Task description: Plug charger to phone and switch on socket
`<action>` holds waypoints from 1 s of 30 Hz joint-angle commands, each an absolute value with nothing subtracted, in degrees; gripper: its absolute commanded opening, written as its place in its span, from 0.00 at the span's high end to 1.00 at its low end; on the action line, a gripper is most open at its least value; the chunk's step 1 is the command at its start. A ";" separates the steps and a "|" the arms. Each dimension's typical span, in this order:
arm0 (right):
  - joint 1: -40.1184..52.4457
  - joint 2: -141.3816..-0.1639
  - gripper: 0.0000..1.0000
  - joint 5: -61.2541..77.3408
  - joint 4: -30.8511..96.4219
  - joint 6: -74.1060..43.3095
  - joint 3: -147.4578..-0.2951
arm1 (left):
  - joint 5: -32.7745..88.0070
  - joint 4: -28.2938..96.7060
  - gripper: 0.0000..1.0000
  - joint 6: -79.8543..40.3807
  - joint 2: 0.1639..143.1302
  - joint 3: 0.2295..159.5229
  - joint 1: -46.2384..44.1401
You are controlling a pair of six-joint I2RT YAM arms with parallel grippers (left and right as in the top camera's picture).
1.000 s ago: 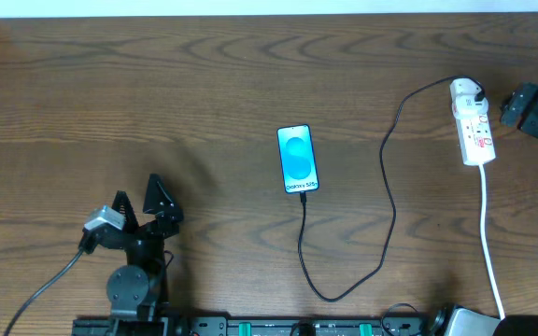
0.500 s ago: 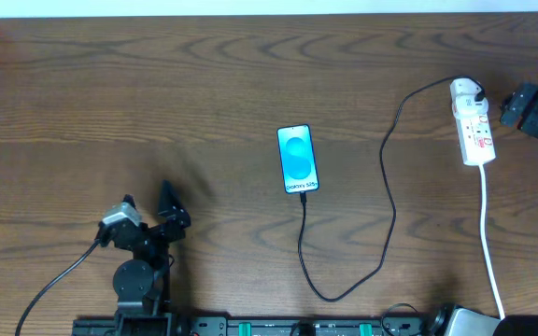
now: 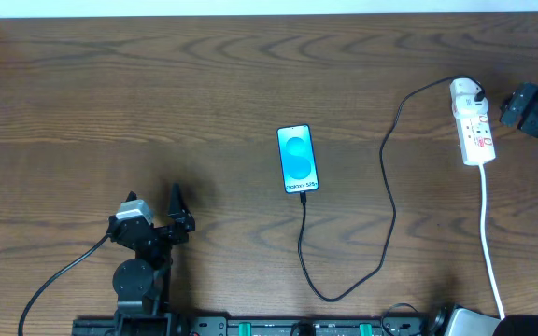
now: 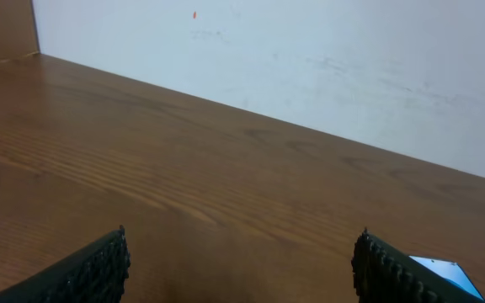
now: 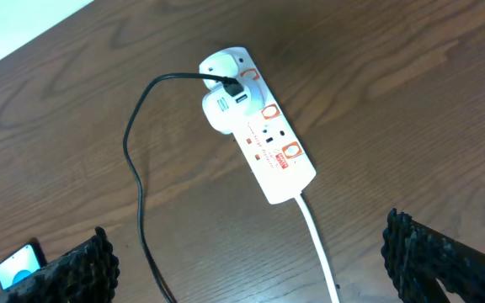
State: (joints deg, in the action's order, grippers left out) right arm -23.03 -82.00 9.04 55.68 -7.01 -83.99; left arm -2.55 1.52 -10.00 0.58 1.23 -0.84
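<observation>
The small blue-screened smartphone [image 3: 297,159] lies mid-way across the brown wooden desk [image 3: 204,84]. The thin black charger cable [image 3: 388,187] meets its near edge and loops off to the narrow white power strip [image 3: 472,123] at far right. The right end effector [image 5: 247,248] hangs over the strip and the left end effector [image 4: 241,273] sits well apart; both are spread wide.

a dark brown wood-grain tabletop [image 3: 157,93] fills the overhead view, its grain running side to side. at 12 o'clock it ends at a plain white wall [image 4: 310,67], faintly scuffed and bearing a tiny red speck [image 4: 194,14]. a brown wooden panel [image 4: 2,29] stands at the 10 o'clock corner, and the light is soft and even.
</observation>
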 commanded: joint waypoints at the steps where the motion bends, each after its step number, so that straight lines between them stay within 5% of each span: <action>1: -23.16 -81.76 0.01 8.69 55.77 -7.25 -84.64 | -2.11 4.05 0.16 -8.58 0.23 0.23 -0.60; 30: -23.16 -81.76 0.01 8.69 55.77 -7.25 -84.64 | -2.11 4.05 0.16 -8.58 0.23 0.23 -0.60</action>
State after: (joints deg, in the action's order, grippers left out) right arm -23.03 -82.00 9.04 55.70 -7.01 -83.99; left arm -1.83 1.65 -10.00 0.58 1.28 -0.84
